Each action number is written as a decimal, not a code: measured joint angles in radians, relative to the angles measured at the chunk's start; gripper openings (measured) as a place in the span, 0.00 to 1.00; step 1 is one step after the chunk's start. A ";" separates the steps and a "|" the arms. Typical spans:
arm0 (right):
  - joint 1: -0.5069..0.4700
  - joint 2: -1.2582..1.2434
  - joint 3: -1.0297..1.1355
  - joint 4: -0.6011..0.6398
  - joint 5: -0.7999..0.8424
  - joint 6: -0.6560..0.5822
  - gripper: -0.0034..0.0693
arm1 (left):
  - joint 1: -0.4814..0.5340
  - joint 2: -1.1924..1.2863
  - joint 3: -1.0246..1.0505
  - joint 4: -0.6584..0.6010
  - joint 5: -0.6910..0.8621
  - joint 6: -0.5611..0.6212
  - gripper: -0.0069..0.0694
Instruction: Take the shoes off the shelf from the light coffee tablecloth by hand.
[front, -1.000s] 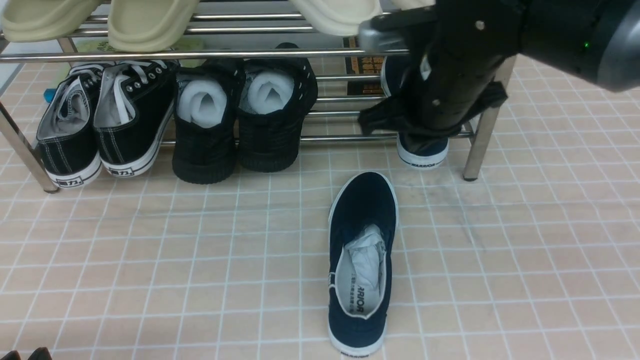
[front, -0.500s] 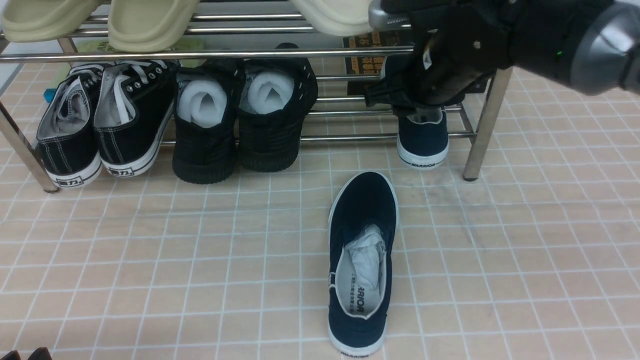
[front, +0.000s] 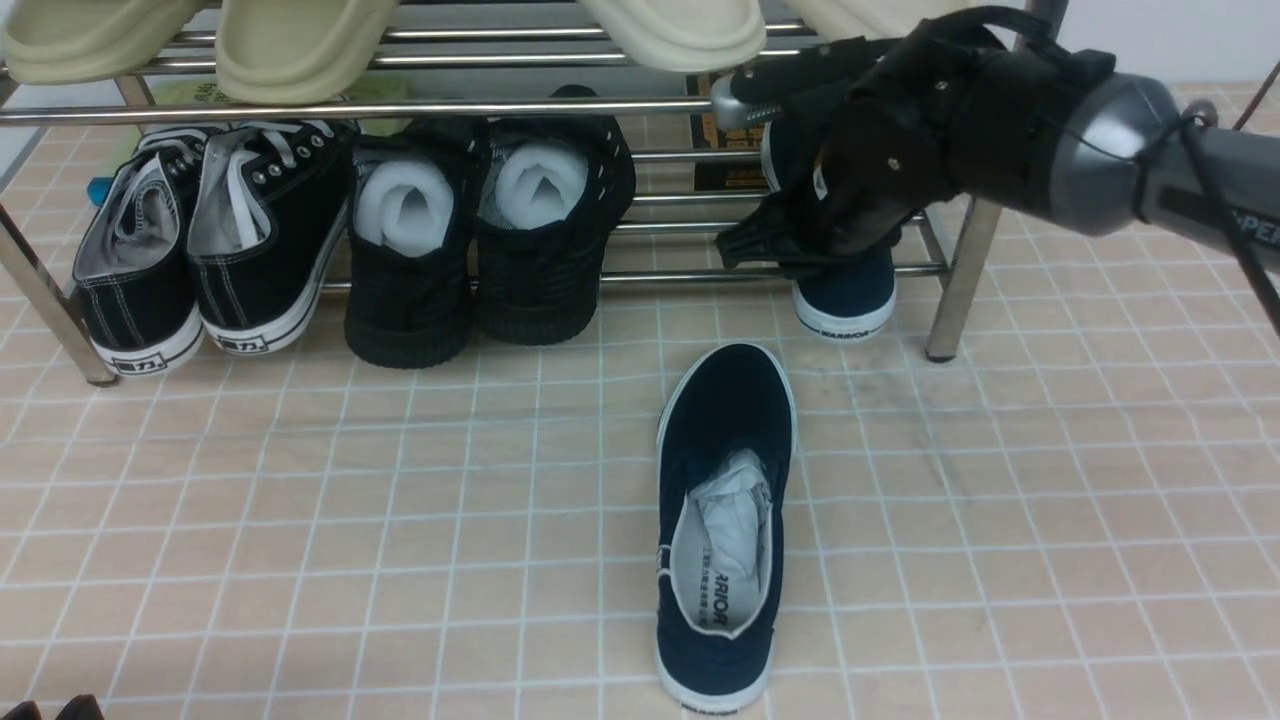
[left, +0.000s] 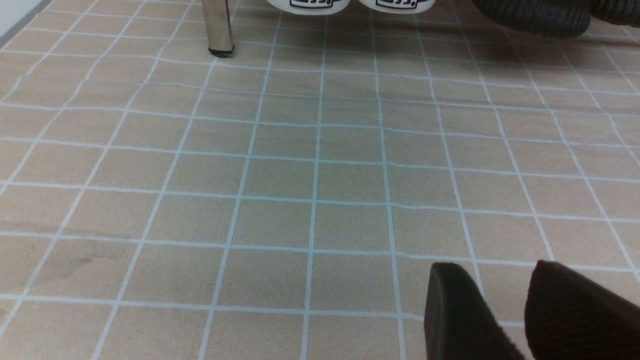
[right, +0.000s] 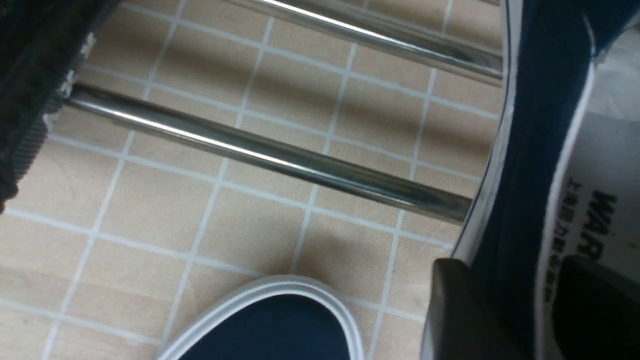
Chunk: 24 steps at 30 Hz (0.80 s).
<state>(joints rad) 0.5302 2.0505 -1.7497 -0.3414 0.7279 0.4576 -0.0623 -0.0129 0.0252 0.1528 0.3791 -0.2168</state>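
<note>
One navy shoe lies on the light coffee tablecloth, its toe toward the shelf; the right wrist view catches that toe. The other navy shoe rests on the chrome shelf's lower bars at the right end, heel sticking out in front. My right gripper is down on it. In the right wrist view, the right gripper straddles the side wall of this shoe, one finger outside and one on the insole, open around the wall. My left gripper hovers open over bare cloth.
Black lace-up sneakers and all-black shoes with white inserts fill the left and middle of the lower tier. Cream slippers sit on the top tier. A chrome leg stands just right of the shelf shoe.
My right gripper lifted off the shelf shoe and spread its jaws, then came back down, open around the shoe's side wall. The shoe on the cloth has not moved.
</note>
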 joint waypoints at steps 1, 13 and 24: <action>-0.001 0.000 -0.001 0.000 0.002 0.000 0.32 | 0.000 0.000 0.000 0.000 0.000 0.000 0.41; 0.010 -0.137 0.001 0.150 0.251 -0.053 0.09 | 0.000 0.000 0.000 0.000 0.000 0.000 0.41; 0.085 -0.332 0.042 0.265 0.531 -0.128 0.09 | 0.000 0.000 0.000 0.000 0.000 0.000 0.41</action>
<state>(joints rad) 0.6151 1.7181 -1.7075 -0.0769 1.2592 0.3296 -0.0623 -0.0129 0.0252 0.1532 0.3791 -0.2168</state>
